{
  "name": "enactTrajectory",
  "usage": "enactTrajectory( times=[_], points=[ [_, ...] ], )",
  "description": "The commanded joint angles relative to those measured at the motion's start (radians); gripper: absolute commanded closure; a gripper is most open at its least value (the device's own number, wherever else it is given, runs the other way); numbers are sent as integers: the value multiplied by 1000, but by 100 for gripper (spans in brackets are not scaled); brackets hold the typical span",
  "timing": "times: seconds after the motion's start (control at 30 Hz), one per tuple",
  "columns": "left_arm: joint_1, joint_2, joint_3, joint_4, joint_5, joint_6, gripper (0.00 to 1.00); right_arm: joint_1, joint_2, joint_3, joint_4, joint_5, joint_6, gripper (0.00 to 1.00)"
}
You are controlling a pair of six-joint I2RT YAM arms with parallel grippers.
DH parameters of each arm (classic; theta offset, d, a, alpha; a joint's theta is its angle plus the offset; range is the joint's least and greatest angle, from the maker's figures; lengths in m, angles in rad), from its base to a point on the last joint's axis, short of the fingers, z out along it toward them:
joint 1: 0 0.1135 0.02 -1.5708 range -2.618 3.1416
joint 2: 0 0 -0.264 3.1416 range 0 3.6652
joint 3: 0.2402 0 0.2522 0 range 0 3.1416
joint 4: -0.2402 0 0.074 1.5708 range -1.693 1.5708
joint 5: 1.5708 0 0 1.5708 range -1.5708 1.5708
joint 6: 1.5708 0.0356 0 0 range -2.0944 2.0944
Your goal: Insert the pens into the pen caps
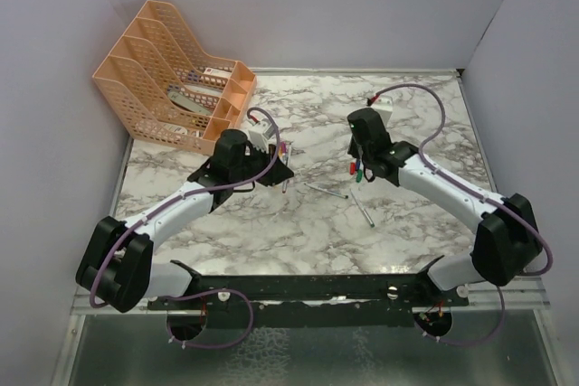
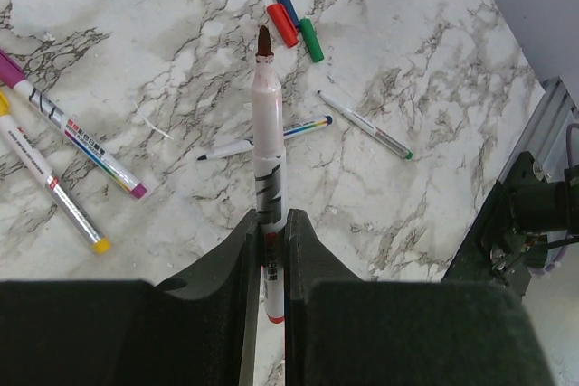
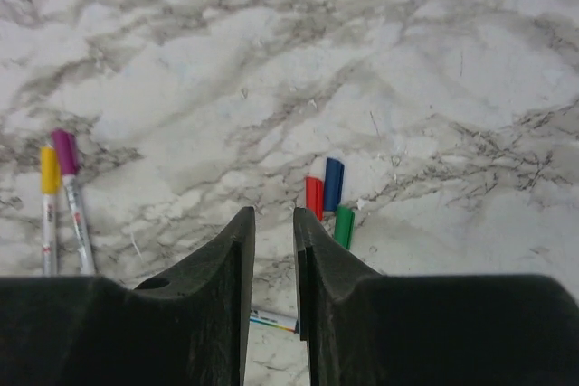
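Red is the colour we care about: the left gripper [image 2: 270, 221] is pinching a pen [image 2: 267, 115] low on its barrel, dark red tip out front, aimed towards the red cap [image 2: 281, 25] lying flat on the marble table [image 2: 434, 70].

Trouble number one is right there. That cap lies touching the blue cap [image 2: 287, 1], with the green cap [image 2: 312, 41] just beside. A nib pushed at it would likely shove all three along instead of seating, so we need the cap held.

The right gripper [image 3: 273, 216] hovers just short of that cluster. Its fingers [image 3: 226, 259] are close, with a slim gap showing and nothing between them. Coming down like that, it could catch blue along with red, or flick one away.

Trouble two: the grip sits far from the tip, so any sideways contact may swivel the pen and miss the cap's mouth. We cannot tell which end of the red cap is open.

A loose pen [image 2: 262, 140] and a second loose pen [image 2: 366, 126] lie under our line of approach, so a low sweep could drag them. The purple-capped pen [image 2: 74, 130] and the yellow-capped pen [image 2: 50, 178] sit well aside.
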Motion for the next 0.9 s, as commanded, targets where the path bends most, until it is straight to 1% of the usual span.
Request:
enactTrajectory(
  times=[0.0,0.17,0.37,0.47,0.63,0.87],
  points=[
    [-17,8,-3,3,-16,18,100,-6,109,42,-156,-142,32,77],
    [-22,11,-3,1,-15,16,100,-10,198,57,-139,-190,17,77],
    [-23,25,-3,1,-4,18,100,-11,304,114,-149,-162,-26,76],
    [-24,38,-1,2,4,20,100,-16,344,135,-133,-151,-55,74],
    [-24,59,10,1,14,26,100,-62,400,168,-118,-169,-77,65],
    [-25,85,28,7,15,28,100,-94,444,190,-76,-194,-133,64]
  ],
)
